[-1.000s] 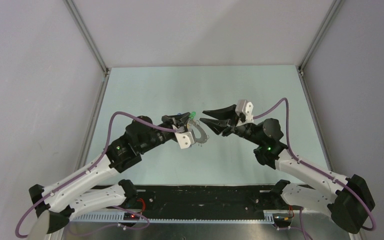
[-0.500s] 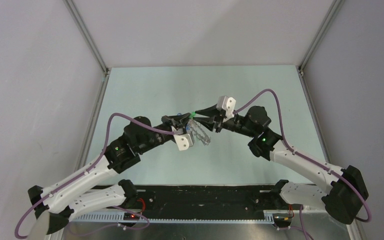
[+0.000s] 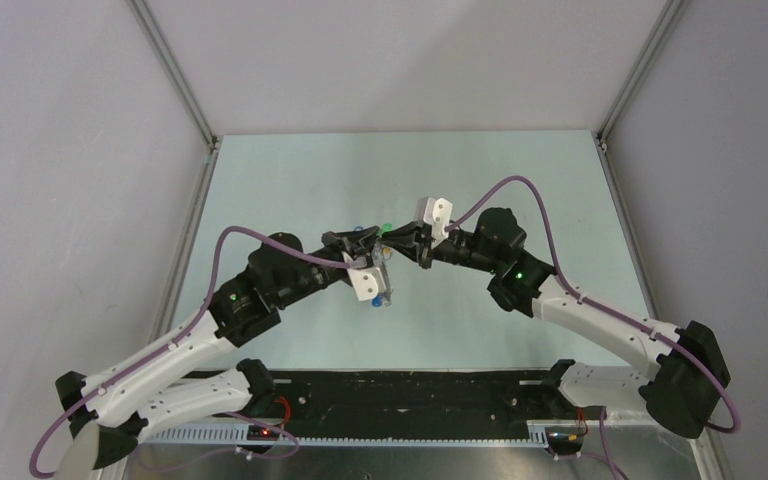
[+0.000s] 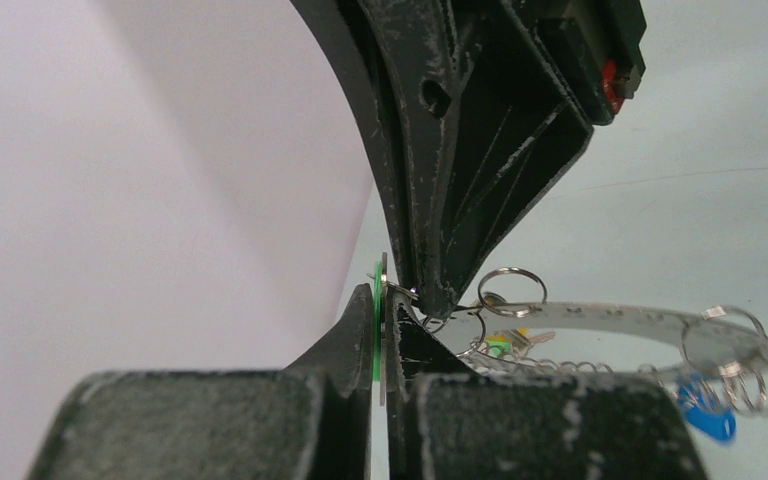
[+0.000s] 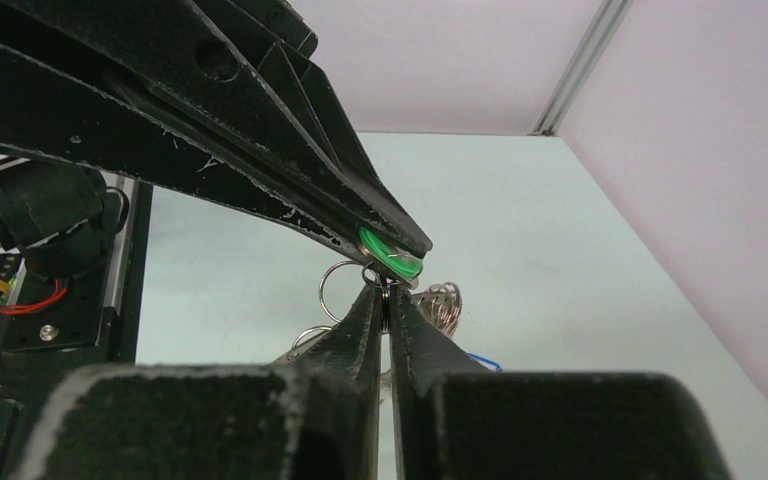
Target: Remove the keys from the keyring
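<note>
the left gripper (image 4: 383,318) is clamping shut on the green tag (image 5: 390,254) of one of the keys, with a thin metal edge lying against the tag between its fingers. the right gripper (image 5: 385,298) is meeting it nose to nose just below the tag, its fingers pressed together on a thin wire loop (image 5: 378,280) that appears to link that key to the rest of the bunch. both grippers are holding this well above the bench (image 3: 290,180). the keyring (image 4: 610,322) is hanging just beside and below the green tag, running away from it as a flat, grey, washer-like band. small round split rings (image 4: 512,290) are threading onto the band near the tag, shiny coil springs (image 4: 760,385) are dangling at the end farthest from the tag, and a blue tag (image 4: 705,420) is showing beneath those coils. the step in hand looks like working the green-tagged key free of its loop. the next move is probably calling for the two grippers to draw apart or twist against each other while both pinches are holding firm. the hard, smooth plastic and springy wire are likely to slip or snap back. how the loop is opening is too small to tell.
</note>
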Motion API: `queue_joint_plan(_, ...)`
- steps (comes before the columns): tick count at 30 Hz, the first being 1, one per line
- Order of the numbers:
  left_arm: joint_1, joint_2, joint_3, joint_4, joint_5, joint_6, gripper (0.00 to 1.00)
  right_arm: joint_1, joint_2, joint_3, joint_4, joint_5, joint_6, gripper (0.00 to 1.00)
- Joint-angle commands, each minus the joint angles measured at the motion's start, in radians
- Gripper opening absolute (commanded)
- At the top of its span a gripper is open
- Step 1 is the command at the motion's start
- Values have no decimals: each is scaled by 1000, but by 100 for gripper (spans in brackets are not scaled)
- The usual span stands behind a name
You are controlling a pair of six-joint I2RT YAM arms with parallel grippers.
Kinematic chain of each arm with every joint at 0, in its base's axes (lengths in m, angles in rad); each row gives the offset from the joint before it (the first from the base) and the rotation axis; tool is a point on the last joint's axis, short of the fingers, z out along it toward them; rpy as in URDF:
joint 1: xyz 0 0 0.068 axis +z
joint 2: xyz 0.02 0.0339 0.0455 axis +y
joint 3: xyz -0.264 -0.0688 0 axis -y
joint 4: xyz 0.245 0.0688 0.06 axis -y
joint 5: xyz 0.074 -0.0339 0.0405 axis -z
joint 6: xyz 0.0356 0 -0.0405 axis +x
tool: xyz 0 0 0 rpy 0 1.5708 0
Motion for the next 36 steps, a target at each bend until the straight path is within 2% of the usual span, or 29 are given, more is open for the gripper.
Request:
queue_joint_plan(1, -3, -24, 19, 78, -16, 16, 0, 6, -7, 48, -39, 3, -4, 2)
queue_joint_plan(11, 15, -13, 19, 86, -43, 10, 0, -34, -97, 45, -124, -29, 78, 0)
queue_joint_plan(22, 18, 24, 13, 84, -33, 15, 0, -49, -173, 24, -62, -53, 153, 0)
queue_joint_plan(36, 17, 35, 8, 63, 26, 33, 0, -47, -159, 23, 19, -88, 204, 0)
